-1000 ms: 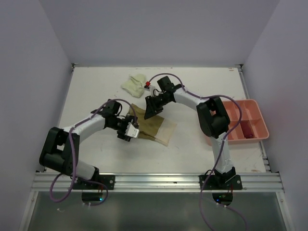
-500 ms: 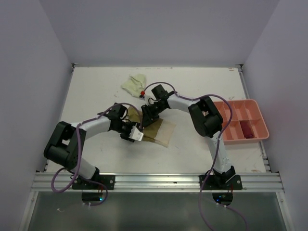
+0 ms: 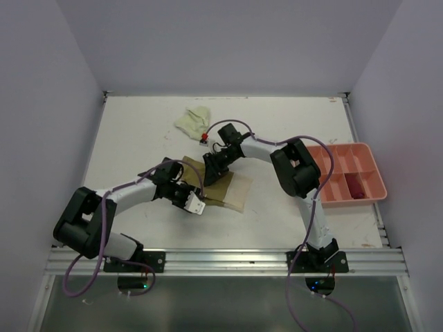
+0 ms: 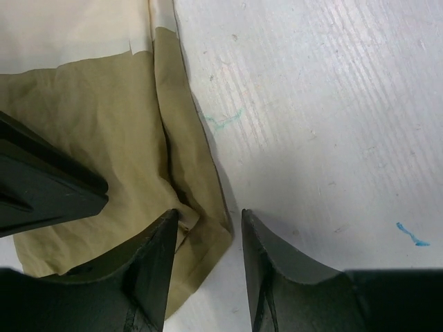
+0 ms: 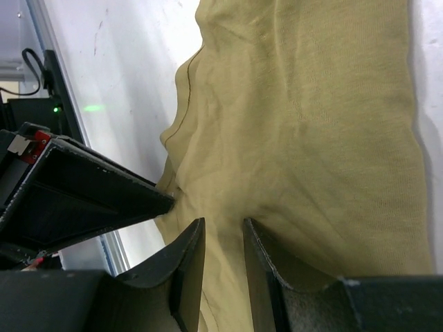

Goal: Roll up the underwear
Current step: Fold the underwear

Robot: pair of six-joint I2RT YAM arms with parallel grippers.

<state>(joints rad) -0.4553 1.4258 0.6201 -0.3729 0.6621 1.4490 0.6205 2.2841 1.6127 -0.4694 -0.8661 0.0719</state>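
The olive-tan underwear (image 3: 228, 188) lies flat on the table, its cream band toward the right. It fills the right wrist view (image 5: 311, 124) and shows in the left wrist view (image 4: 97, 145). My left gripper (image 3: 196, 204) is open at the garment's near left corner, and that corner (image 4: 208, 238) lies between the jaws (image 4: 208, 277). My right gripper (image 3: 213, 169) is tip-down on the middle of the cloth's olive part. Its jaws (image 5: 223, 270) stand a narrow gap apart with cloth showing between them. A pale yellow-green garment (image 3: 192, 121) lies crumpled at the back. A dark red one (image 3: 357, 187) sits in the tray.
The salmon-pink tray (image 3: 353, 153) with compartments stands at the right edge. The two grippers are close together; a right finger (image 4: 41, 190) shows in the left wrist view and the left gripper (image 5: 76, 200) in the right wrist view. Blue pen marks (image 4: 412, 235) dot the table.
My left gripper has slid nearer along the cloth's left edge to its near corner. My right gripper came down and nearer onto the cloth.
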